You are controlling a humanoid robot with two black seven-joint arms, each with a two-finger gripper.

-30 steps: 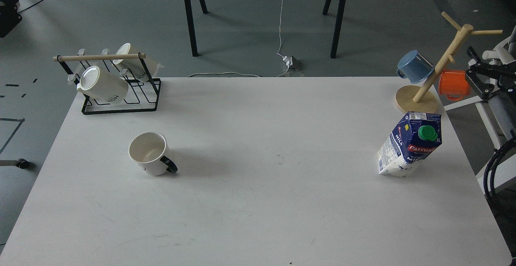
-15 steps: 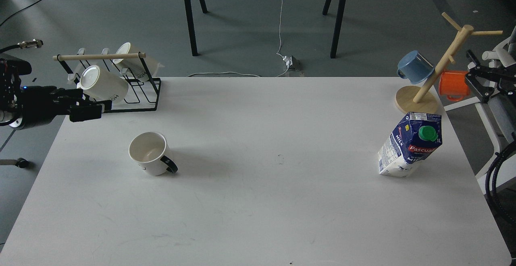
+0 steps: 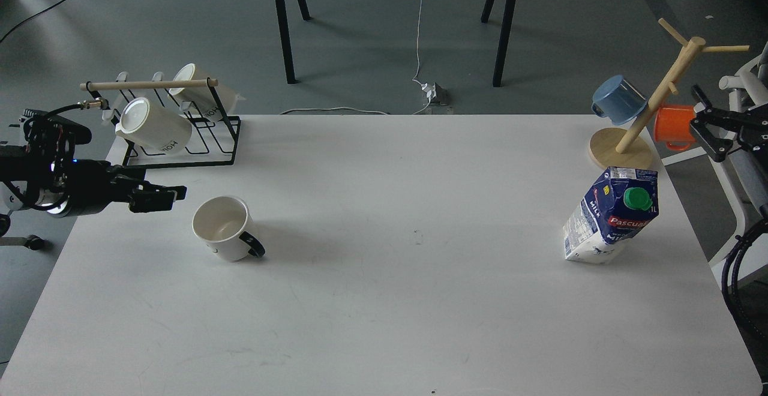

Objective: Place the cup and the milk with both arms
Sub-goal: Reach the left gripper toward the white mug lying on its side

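The cup (image 3: 222, 228), a white mug with a black handle turned to the front right, stands upright on the left part of the white table (image 3: 384, 300). The milk (image 3: 612, 216), a dark blue and white carton with a green cap and a red Pascual label, stands at the right. My left gripper (image 3: 177, 198) comes in from the left, just left of the cup's rim and apart from it; its two fingers stand a little apart and hold nothing. My right gripper (image 3: 703, 127) hangs off the table's right edge, beside the orange mug, open and empty, well behind the milk.
A black wire rack (image 3: 180, 156) with a wooden bar holds two cream mugs (image 3: 153, 126) at the back left. A wooden mug tree (image 3: 651, 99) at the back right carries a blue mug (image 3: 618, 99) and an orange mug (image 3: 675, 126). Cables hang at the right edge.
My left arm came into view and has moved right and toward me, from beside the rack to just left of the cup. My right gripper has hardly moved. Cup and milk have not moved.
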